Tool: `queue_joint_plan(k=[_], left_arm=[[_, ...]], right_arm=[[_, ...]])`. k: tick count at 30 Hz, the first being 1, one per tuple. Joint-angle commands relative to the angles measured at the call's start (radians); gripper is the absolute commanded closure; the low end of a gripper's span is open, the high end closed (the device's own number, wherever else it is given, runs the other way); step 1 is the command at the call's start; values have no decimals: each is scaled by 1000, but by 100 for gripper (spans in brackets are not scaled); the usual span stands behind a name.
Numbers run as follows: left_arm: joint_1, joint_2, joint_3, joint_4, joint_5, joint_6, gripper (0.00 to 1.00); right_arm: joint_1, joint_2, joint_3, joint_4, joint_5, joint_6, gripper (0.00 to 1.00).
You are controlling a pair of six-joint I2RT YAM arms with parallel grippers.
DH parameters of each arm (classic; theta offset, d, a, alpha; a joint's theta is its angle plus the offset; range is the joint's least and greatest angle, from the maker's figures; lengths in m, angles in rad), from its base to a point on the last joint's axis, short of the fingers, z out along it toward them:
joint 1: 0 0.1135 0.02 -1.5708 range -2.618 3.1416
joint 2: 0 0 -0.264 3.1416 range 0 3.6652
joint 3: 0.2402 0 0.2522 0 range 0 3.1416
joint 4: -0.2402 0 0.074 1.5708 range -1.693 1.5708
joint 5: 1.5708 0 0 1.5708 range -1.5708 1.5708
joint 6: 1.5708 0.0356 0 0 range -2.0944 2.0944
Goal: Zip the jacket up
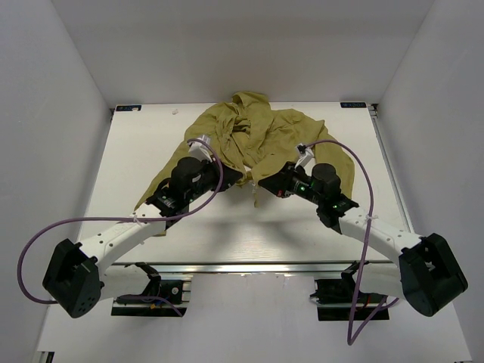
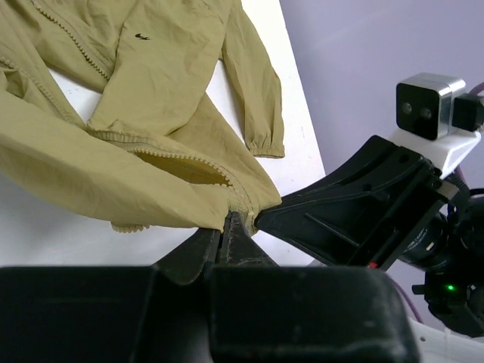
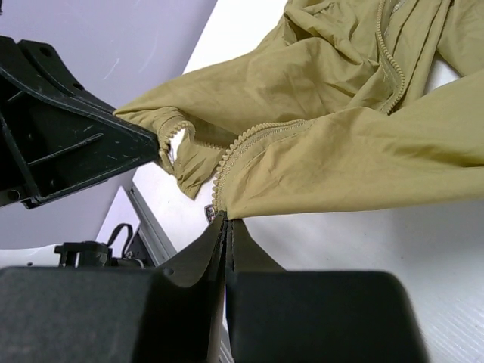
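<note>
The olive-yellow jacket [image 1: 253,132] lies crumpled and unzipped at the back middle of the table, its front edges apart. My left gripper [image 1: 240,178] is shut on the bottom hem of one front panel, right by the zipper teeth [image 2: 181,157]; its tips [image 2: 231,217] pinch the fabric. Just to the right, my right gripper [image 1: 268,184] is shut on the hem of the other panel [image 3: 340,166], its tips [image 3: 225,219] at the lower end of that panel's zipper teeth [image 3: 242,144]. A small metal zipper piece [image 3: 207,212] hangs beside them. The two grippers nearly touch.
One sleeve [image 1: 155,189] trails toward the left arm, and the other sleeve [image 1: 344,162] lies under the right arm. White walls enclose the table [image 1: 219,227] on three sides. A metal rail [image 1: 249,267] runs along the near edge. Purple cables loop from both arms.
</note>
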Motion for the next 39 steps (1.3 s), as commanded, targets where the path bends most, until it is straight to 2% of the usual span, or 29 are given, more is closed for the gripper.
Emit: queue_joint_plan(k=[1, 8, 20, 39], left_arm=[[-6, -7, 25, -1, -30, -45, 100], [-9, -1, 18, -8, -52, -105, 100], [-24, 23, 33, -22, -52, -111, 100], [-27, -30, 1, 29, -93, -108, 100]], right_arm=[[17, -12, 24, 73, 47, -18, 100], [47, -6, 24, 108, 97, -27, 100], [70, -3, 21, 170, 127, -17, 100], [72, -3, 26, 108, 120, -49, 100]])
